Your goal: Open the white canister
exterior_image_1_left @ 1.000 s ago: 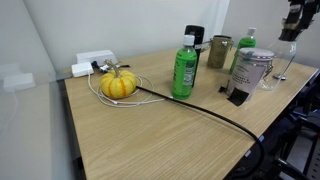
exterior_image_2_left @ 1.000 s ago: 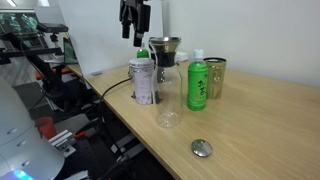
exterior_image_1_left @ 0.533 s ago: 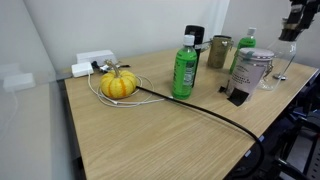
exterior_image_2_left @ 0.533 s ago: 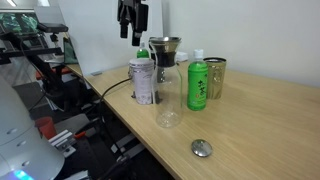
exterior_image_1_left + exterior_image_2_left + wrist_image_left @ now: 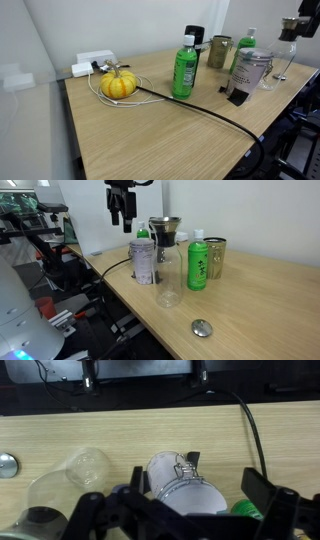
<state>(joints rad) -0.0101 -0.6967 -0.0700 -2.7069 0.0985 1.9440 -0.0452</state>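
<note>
The white canister (image 5: 252, 68) stands upright towards one end of the light wooden desk (image 5: 150, 135), a short way in from the desk's long edge. Its round lid is down, and the wrist view shows a wire clasp on its side. A white-capped green bottle stands just behind it in both exterior views.

A clear glass carafe (image 5: 168, 280) stands just beside the canister. Farther along are a green plastic bottle (image 5: 198, 264) and an olive-gold tin (image 5: 215, 255), the two close together. A small round metal lid (image 5: 202, 328) lies flat near the desk's edge, apart from the rest.

At the other end of the desk a small yellow pumpkin (image 5: 118, 85) sits close to a white power strip (image 5: 93, 65) by the far corner. A black cable (image 5: 205, 112) runs from there across the desk and over its edge.

The gripper (image 5: 120, 222) hangs in the air above the canister and a little to one side, touching nothing. In the wrist view its fingers (image 5: 268, 490) are spread wide apart and hold nothing, with the top of the canister showing between them.

Behind the desk is a plain white wall. Past the canister's end of the desk there are dark racks and cables.
</note>
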